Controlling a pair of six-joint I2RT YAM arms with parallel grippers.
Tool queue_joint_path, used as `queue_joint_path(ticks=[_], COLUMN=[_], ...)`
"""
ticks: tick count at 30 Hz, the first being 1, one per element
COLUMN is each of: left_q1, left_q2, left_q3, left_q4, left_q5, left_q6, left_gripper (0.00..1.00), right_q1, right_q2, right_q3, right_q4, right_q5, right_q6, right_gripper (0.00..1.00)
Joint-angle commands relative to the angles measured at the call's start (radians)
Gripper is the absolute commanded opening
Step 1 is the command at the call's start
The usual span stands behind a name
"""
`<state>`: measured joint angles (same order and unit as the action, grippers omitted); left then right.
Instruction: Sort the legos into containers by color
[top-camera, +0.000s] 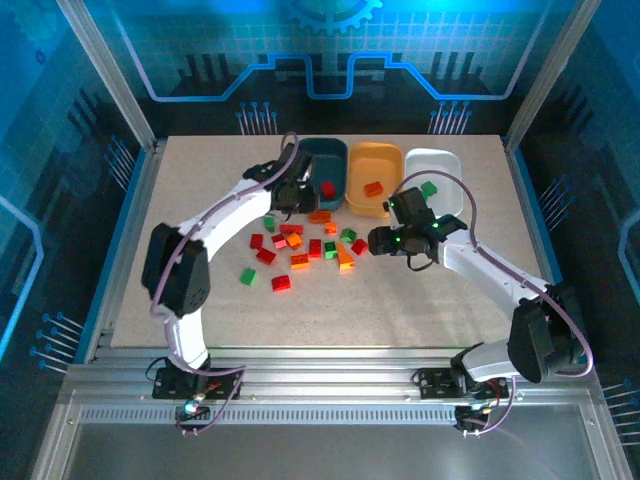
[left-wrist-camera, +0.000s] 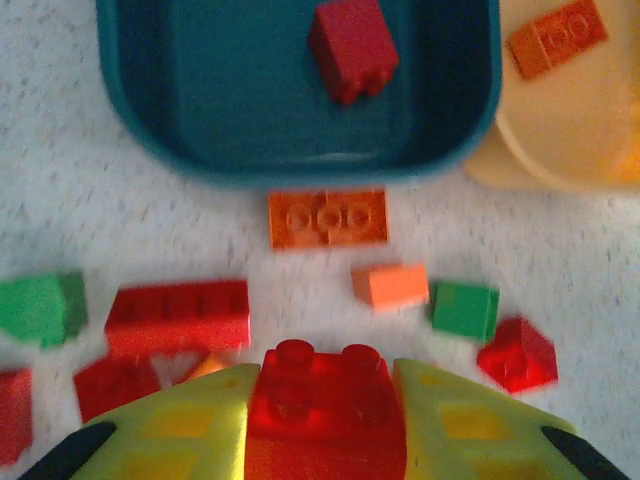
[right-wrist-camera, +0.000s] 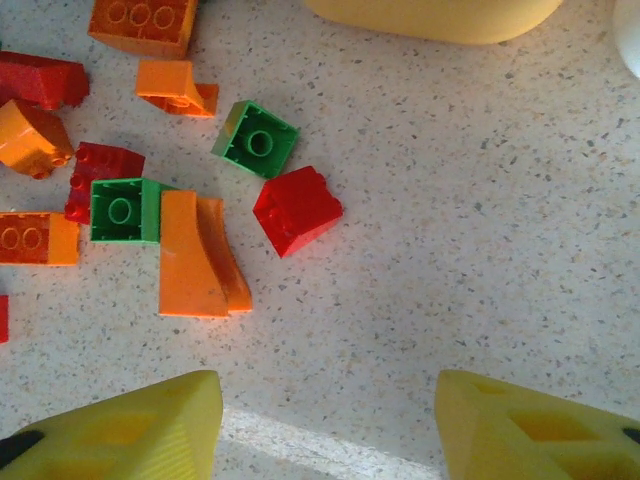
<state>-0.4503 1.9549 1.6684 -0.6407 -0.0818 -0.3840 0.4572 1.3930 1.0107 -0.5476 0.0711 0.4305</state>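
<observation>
My left gripper (left-wrist-camera: 325, 385) is shut on a red lego (left-wrist-camera: 325, 420) and hovers just short of the dark teal tray (left-wrist-camera: 200, 150), which holds one red brick (left-wrist-camera: 352, 48). The orange tray (top-camera: 375, 160) holds an orange brick (top-camera: 373, 188), and the white tray (top-camera: 435, 165) holds a green one (top-camera: 428, 188). Loose red, orange and green legos (top-camera: 310, 245) lie scattered in front of the trays. My right gripper (right-wrist-camera: 330, 400) hangs open above bare table, right of a red brick (right-wrist-camera: 296, 209) and an orange curved piece (right-wrist-camera: 200, 255).
The three trays stand side by side at the back of the speckled table (top-camera: 420, 300). An orange flat brick (left-wrist-camera: 328, 218) lies right in front of the teal tray. Metal frame posts and blue walls ring the table. Open tabletop lies to the front and right.
</observation>
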Motion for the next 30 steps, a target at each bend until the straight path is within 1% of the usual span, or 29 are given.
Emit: queue_joint_path(ticks=[1, 3, 7, 10, 12, 17, 21, 23, 24, 26, 28, 30], left_q1=[0.029, 0.048, 0.085, 0.102, 0.109, 0.114, 0.115, 0.115, 0.116, 0.115, 0.116, 0.117], left_q2=[0.115, 0.192, 0.349, 0.420, 0.449, 0.454, 0.374, 0.302, 0.251, 0.125, -0.036, -0.225], left_q3=[0.146, 0.229, 0.427, 0.512, 0.543, 0.588, 0.582, 0.552, 0.510, 0.378, 0.188, -0.048], left_q4=[0.024, 0.032, -0.034, -0.062, -0.065, -0.075, -0.075, -0.073, -0.061, -0.007, 0.079, 0.172], left_q5=[0.049, 0.051, 0.076, 0.096, 0.101, 0.140, 0.191, 0.207, 0.218, 0.240, 0.246, 0.234], left_q6=[0.031, 0.027, 0.021, 0.017, 0.015, 0.023, 0.034, 0.037, 0.035, 0.019, -0.008, -0.058], left_gripper=[0.24, 0.25, 0.28, 0.31, 0.39, 0.71, 0.81, 0.82, 0.82, 0.83, 0.86, 0.94], right_q1=[-0.001, -0.002, 0.004, 0.007, 0.011, 0.026, 0.082, 0.121, 0.145, 0.184, 0.213, 0.230], right_q2=[-0.053, -0.081, -0.116, -0.132, -0.141, -0.143, -0.093, -0.049, -0.023, 0.035, 0.095, 0.159], right_q3=[-0.033, -0.060, -0.096, -0.112, -0.115, -0.093, -0.058, -0.041, -0.032, -0.012, 0.018, 0.045], right_q4=[-0.008, -0.006, -0.014, -0.020, -0.029, -0.049, -0.038, -0.020, -0.006, 0.017, 0.027, 0.037], right_q5=[0.011, 0.006, 0.000, -0.001, 0.001, 0.011, 0.021, 0.025, 0.024, 0.029, 0.040, 0.052], right_q6=[0.020, 0.033, 0.050, 0.052, 0.053, 0.053, 0.060, 0.062, 0.062, 0.058, 0.053, 0.062], right_gripper=[0.60, 0.60, 0.60, 0.61, 0.61, 0.62, 0.62, 0.62, 0.62, 0.62, 0.62, 0.60])
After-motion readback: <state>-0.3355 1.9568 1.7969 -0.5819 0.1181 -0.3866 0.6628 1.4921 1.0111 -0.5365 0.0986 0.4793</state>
